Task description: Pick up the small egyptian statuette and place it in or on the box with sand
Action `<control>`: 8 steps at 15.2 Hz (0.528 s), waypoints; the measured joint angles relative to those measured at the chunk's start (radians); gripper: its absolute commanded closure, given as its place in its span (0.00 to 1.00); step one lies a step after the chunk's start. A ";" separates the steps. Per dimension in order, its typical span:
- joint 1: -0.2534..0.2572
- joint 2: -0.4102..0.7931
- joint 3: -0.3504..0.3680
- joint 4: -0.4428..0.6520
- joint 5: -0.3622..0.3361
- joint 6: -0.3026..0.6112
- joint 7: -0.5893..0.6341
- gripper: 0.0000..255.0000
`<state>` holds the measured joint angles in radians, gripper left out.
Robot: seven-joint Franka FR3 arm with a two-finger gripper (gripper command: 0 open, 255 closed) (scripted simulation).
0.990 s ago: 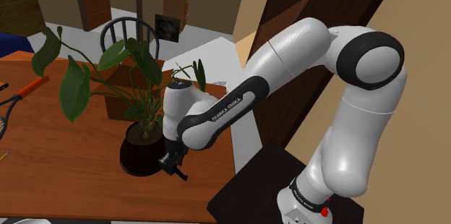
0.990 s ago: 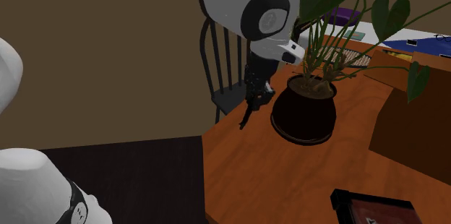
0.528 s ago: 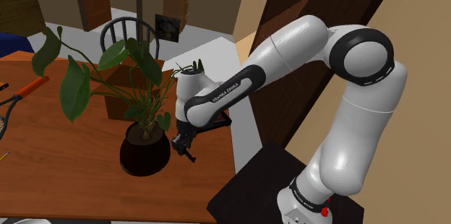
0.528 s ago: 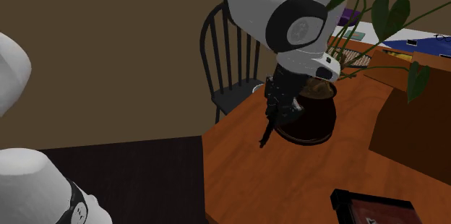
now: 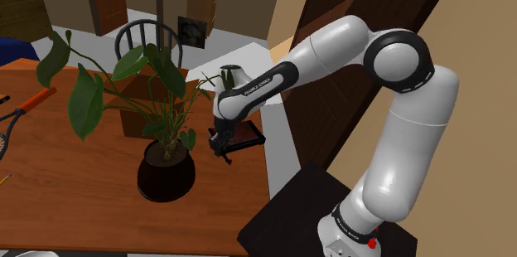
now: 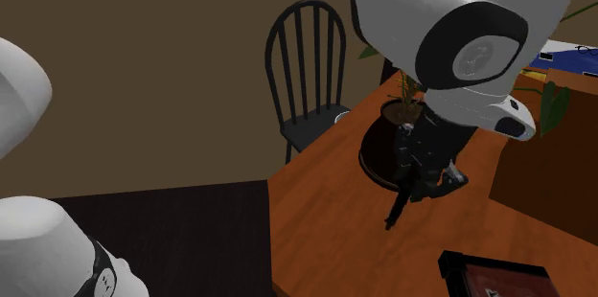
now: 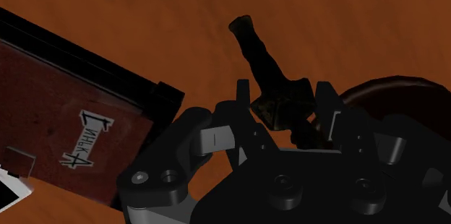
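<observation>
Brown wooden surface (image 5: 74, 189), potted plant (image 5: 166, 174), gripper (image 5: 219, 143) clamped on dark statuette (image 5: 224, 155) over the surface, moved from the pot toward shoulder view's right, near black-edged box (image 7: 72, 114), arm (image 5: 331, 48) lettered FRANKA EMIKA, box's white mark unreadable

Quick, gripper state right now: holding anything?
Black two-finger gripper: shut on the small, dark, slender statuette.

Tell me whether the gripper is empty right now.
No: in the wrist view the gripper is shut on one end of the dark statuette, which juts out beyond it over the wooden table.
</observation>
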<state>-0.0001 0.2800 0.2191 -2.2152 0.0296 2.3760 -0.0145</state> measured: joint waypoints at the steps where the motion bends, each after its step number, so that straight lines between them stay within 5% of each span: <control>1: -0.011 0.009 -0.008 0.015 -0.003 -0.008 -0.017 1.00; 8: -0.105 0.088 -0.068 0.150 -0.022 -0.071 -0.158 1.00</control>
<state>-0.1054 0.3681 0.1512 -2.0655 0.0080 2.3048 -0.1726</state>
